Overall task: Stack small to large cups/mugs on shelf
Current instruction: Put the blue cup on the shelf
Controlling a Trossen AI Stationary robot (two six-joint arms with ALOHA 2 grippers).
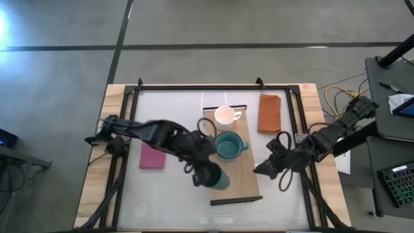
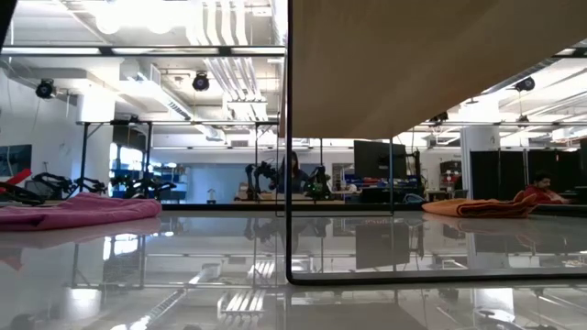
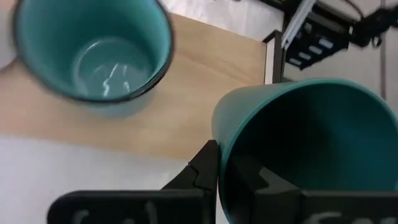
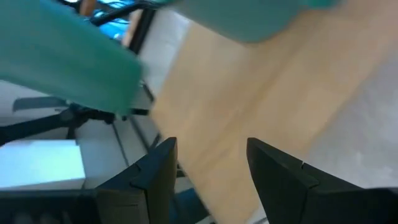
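1. Left gripper [image 1: 208, 173] was clamped on the dark green tumbler [image 1: 220, 178], over the shelf [image 1: 242, 171] edge.
2. Teal mug [image 1: 228, 145] and white mug [image 1: 224, 116] stood on the shelf.
3. Right gripper [image 1: 262, 168] moved beside the shelf, fingers apart, empty.

On the board [image 1: 238, 169] we see the white mug [image 1: 224, 116] at the far end and the teal mug [image 1: 228, 145] mid-board, close together. The left gripper [image 1: 208, 175] and its tumbler [image 1: 220, 178] crowd the board's left edge. The right gripper [image 1: 260, 169] blocks the right edge. We find the near end bare.
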